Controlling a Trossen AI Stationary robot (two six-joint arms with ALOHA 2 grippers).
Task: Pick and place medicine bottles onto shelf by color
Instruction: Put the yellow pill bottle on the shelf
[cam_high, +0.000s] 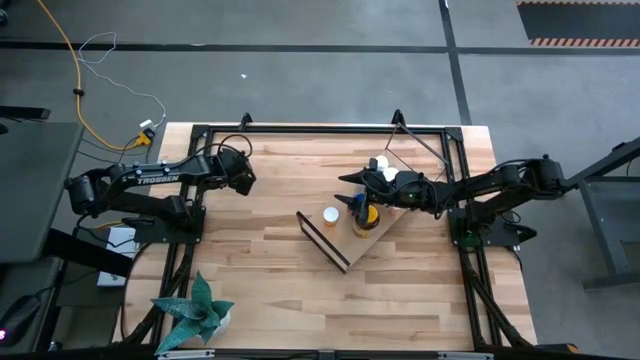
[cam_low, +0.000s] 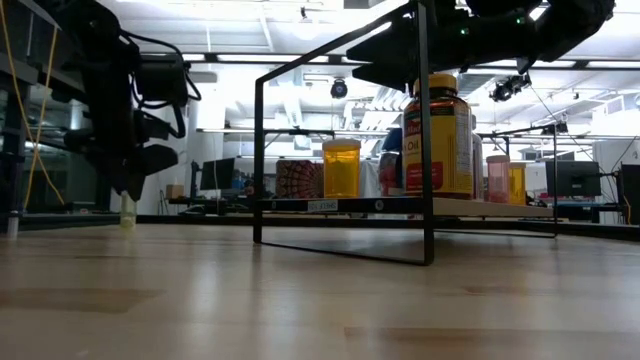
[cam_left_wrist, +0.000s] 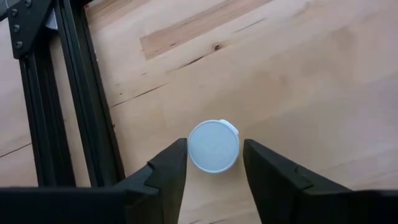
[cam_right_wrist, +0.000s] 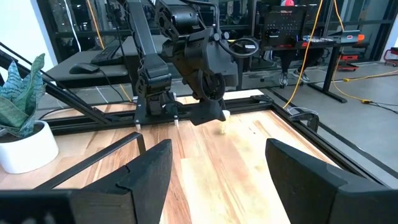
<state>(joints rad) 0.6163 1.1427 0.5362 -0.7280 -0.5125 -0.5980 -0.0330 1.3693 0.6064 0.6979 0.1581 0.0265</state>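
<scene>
A small round bottle with a white cap (cam_left_wrist: 213, 146) stands upright on the light butcher-block tabletop (cam_left_wrist: 298, 74), close to the black frame rail (cam_left_wrist: 93, 93) at the table's left rear. The left gripper (cam_left_wrist: 214, 163) is lowered over it, its two dark fingers (cam_left_wrist: 171, 171) flanking the cap on either side with a thin gap showing at each, so the bottle is bracketed but not visibly clamped.

Well apart, toward the table's middle, sits the light wooden shelf with a dark edge strip and thin black wire frame (cam_high: 340, 250). On it stand a large amber bottle with a yellow cap (cam_low: 438, 135), a smaller yellow-orange bottle (cam_low: 341, 168) and other small bottles (cam_low: 497, 178). The right gripper (cam_right_wrist: 214, 165) hovers above the shelf, fingers spread wide and holding nothing.

A green potted plant (cam_high: 195, 308) stands at the table's front left.
</scene>
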